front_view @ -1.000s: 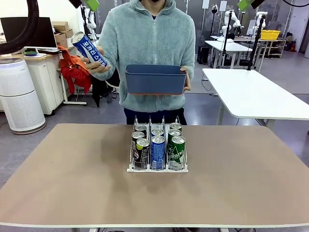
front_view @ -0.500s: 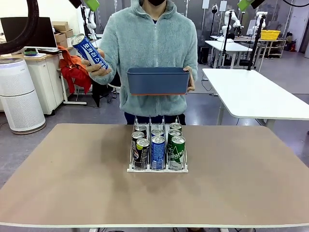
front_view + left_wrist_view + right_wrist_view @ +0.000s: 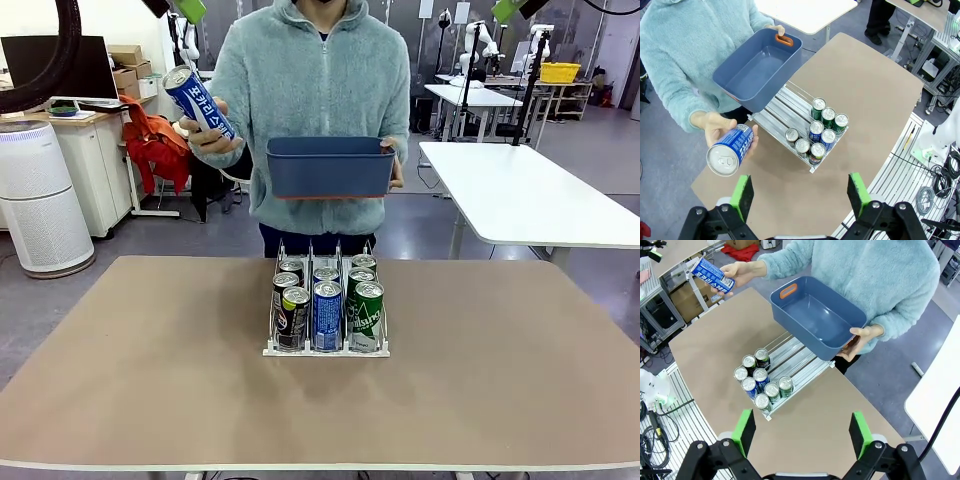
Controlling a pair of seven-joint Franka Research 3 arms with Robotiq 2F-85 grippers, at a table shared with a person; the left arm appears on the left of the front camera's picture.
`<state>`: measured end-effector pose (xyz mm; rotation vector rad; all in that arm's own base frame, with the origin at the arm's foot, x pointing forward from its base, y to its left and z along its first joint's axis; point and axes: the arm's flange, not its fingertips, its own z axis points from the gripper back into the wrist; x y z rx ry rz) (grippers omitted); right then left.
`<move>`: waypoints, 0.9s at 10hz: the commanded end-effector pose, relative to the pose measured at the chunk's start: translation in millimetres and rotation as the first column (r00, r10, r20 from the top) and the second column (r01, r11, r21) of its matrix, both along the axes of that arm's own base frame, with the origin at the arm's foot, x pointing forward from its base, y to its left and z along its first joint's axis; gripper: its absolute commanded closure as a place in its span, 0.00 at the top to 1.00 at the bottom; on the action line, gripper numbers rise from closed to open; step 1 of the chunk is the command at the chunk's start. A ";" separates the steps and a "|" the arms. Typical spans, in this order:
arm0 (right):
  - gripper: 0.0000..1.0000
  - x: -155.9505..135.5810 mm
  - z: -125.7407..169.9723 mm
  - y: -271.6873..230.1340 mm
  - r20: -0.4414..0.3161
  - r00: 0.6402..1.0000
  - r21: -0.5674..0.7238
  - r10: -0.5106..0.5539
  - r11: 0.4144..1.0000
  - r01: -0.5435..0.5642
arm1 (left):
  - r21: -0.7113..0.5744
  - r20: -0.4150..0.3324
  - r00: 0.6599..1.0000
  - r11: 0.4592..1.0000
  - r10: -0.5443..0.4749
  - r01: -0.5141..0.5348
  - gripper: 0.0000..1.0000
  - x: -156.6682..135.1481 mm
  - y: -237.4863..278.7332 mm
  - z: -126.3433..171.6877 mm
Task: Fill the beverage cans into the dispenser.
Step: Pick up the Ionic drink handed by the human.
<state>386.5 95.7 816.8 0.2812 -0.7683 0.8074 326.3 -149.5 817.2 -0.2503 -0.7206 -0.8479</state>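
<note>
Over the last second the person's hand (image 3: 207, 135) has brought the blue can (image 3: 200, 103) in nearer the dispenser's (image 3: 326, 351) left lane line and tipped it more upright. It is still well above and behind the dispenser. The dark blue bin (image 3: 330, 168), held above the dispenser's far end, has drifted a little sideways. We take this as the can being shown or offered, not yet loaded, so the filling step for it is still open.

Eight cans (image 3: 327, 315) stand at the dispenser's near end, three, two and three to a lane: black-and-green, blue and green. From the left wrist view the lanes behind them run bare toward the person.

The left gripper (image 3: 801, 195) hangs high over the dispenser with its jaws spread wide and nothing between them. The right gripper (image 3: 802, 432) hangs the same way, released and empty, well apart from the blue can (image 3: 712, 275).

From the front the bin's wall hides its inside. The wrist views look into it and it seems empty, though its near corner is shaded and we cannot be sure. The person's other hand is mostly covered by the bin. The rear cans' labels are screened by the front row, but the print on the held can reads Pocari Sweat.
</note>
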 end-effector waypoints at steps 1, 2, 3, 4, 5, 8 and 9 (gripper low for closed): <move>1.00 -1.4 -0.1 -1.4 -0.006 1.000 0.000 0.002 1.000 -0.002 | 0.000 -0.004 1.000 1.000 0.004 -0.004 1.00 -1.6 1.9 -1.1; 1.00 -1.4 -0.1 -1.4 -0.006 1.000 0.000 0.002 1.000 -0.002 | 0.000 -0.004 1.000 1.000 0.004 -0.004 1.00 -1.6 1.9 -1.1; 1.00 -1.4 -0.1 -1.4 -0.006 1.000 0.000 0.002 1.000 -0.002 | 0.000 -0.004 1.000 1.000 0.004 -0.004 1.00 -1.6 1.9 -1.1; 1.00 -1.4 -0.1 -1.4 -0.006 1.000 0.000 0.002 1.000 -0.002 | 0.000 -0.004 1.000 1.000 0.004 -0.004 1.00 -1.6 1.9 -1.1; 1.00 -1.4 -0.1 -1.4 -0.006 1.000 0.000 0.002 1.000 -0.002 | 0.000 -0.004 1.000 1.000 0.004 -0.004 1.00 -1.6 1.9 -1.1; 1.00 -1.4 -0.1 -1.4 -0.006 1.000 0.000 0.002 1.000 -0.002 | 0.000 -0.004 1.000 1.000 0.004 -0.004 1.00 -1.6 1.9 -1.1; 1.00 -1.4 -0.1 -1.4 -0.006 1.000 0.000 0.002 1.000 -0.002 | 0.000 -0.004 1.000 1.000 0.004 -0.004 1.00 -1.6 1.9 -1.1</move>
